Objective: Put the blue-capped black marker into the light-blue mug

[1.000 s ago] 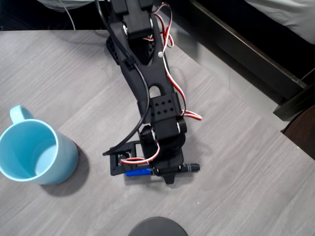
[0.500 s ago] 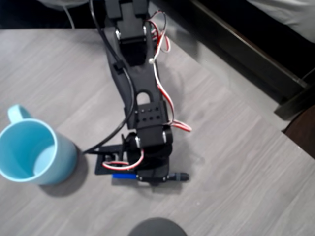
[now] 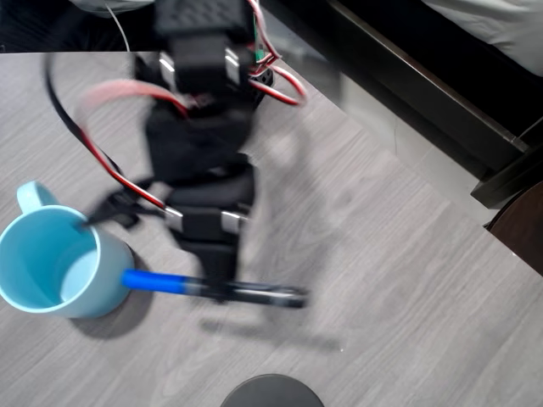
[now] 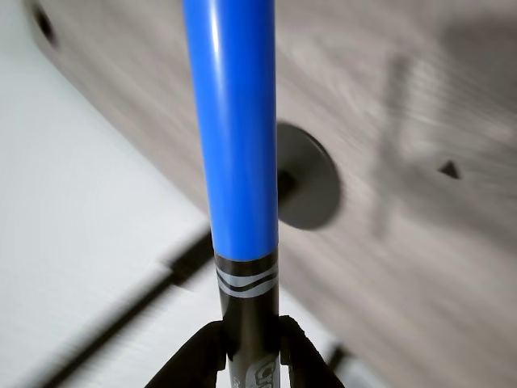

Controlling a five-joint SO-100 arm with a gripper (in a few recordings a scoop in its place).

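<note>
Now the blue-capped black marker (image 3: 212,288) is off the surface (image 3: 407,280): a second ago it lay flat under the arm, and since then the arm has swung toward the picture's left and lifted it, blurring with the motion. The end effector (image 4: 249,343) is clenched on the black barrel, its two dark fingers pinching it just below the grey wave lines in the wrist view. Overhead, the marker lies roughly level, its blue cap pointing left and reaching the near wall of the light-blue mug (image 3: 51,263), the barrel end trailing right. The pickup looks done and the carry under way; the cap has yet to come over the rim.

The marker is slim, its bright blue cap glossy and long, its black barrel bearing a grey label. The mug stands upright at the left edge, handle toward the top-left, mouth open and wide.
</note>
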